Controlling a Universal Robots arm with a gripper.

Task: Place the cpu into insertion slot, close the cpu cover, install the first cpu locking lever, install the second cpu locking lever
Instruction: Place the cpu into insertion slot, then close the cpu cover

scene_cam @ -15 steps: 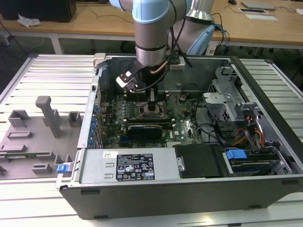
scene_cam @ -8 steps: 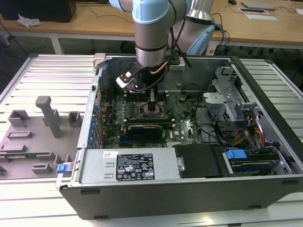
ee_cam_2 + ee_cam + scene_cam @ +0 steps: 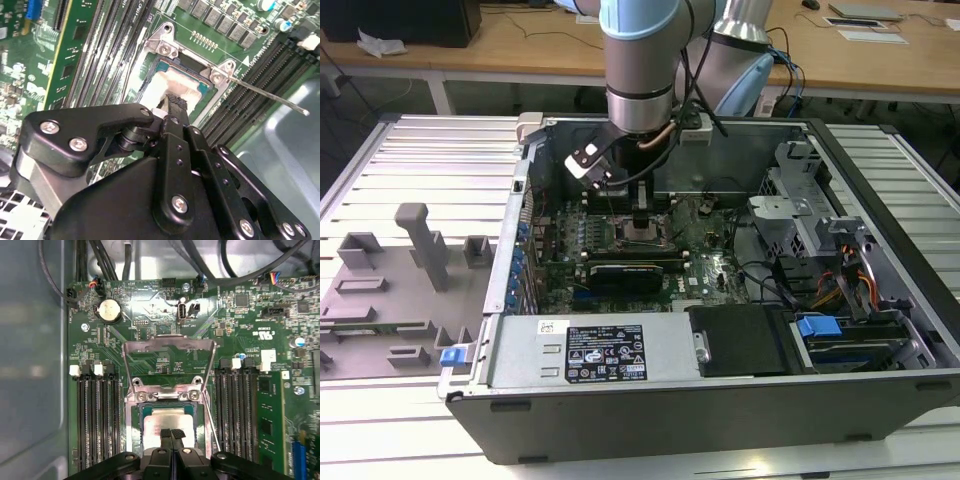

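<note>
In the first wrist view the pale silvery cpu (image 3: pixel 167 421) lies flat in the insertion slot (image 3: pixel 134 426). The cpu cover (image 3: pixel 170 343) stands swung open beyond the slot, the board showing through its window. A thin wire locking lever (image 3: pixel 212 405) runs raised along one side of the slot; in the second wrist view the locking lever (image 3: pixel 270 95) sticks out over the memory slots. My gripper (image 3: pixel 172 434) is shut, its tips together at the cpu's top face (image 3: pixel 172 82). In the exterior view my gripper (image 3: pixel 642 222) reaches straight down into the open computer case (image 3: pixel 720 400).
Long black memory slots (image 3: pixel 97 415) flank the socket on both sides. A black graphics card (image 3: pixel 625 270) lies just in front of it. Cables and a drive cage (image 3: pixel 800 215) fill the case's side on the exterior view's right. A grey fixture tray (image 3: pixel 390 290) sits outside the case.
</note>
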